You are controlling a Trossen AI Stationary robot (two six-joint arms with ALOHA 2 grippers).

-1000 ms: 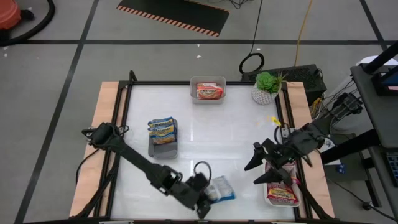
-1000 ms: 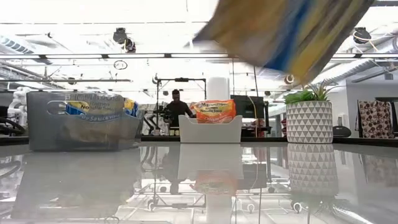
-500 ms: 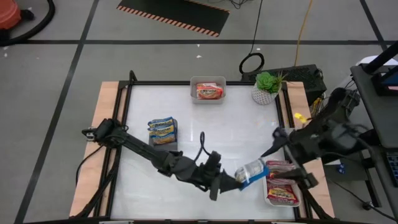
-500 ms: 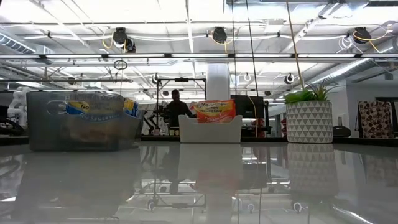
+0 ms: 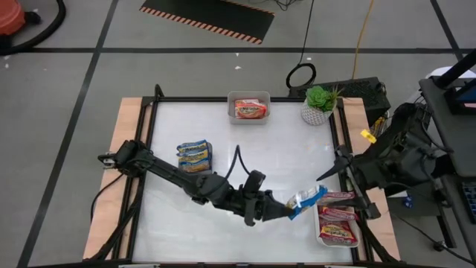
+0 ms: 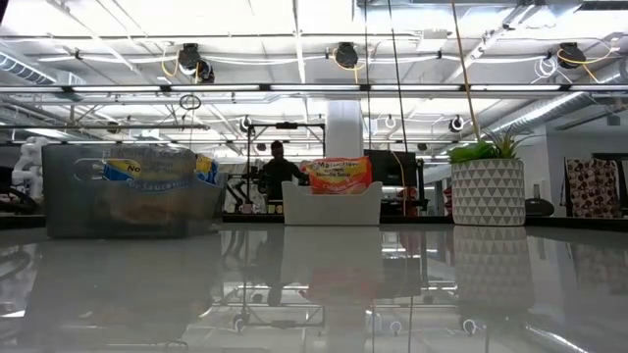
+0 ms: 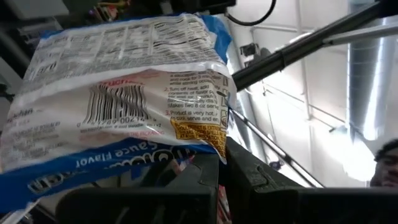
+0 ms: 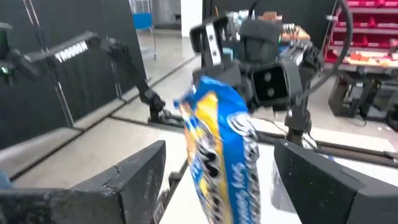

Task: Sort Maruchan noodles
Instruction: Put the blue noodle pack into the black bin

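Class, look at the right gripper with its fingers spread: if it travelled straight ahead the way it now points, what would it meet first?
Most likely the blue noodle packet, held up by the shut left gripper. The right wrist view shows it directly ahead of the open right gripper, though how far off is unclear.

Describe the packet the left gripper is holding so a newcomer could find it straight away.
Start at the white table and follow the left arm to its right-hand near side. There the left gripper, shut, holds the blue-and-silver packet in the air toward the open right gripper. Unlike the other packets, it sits in no tray.
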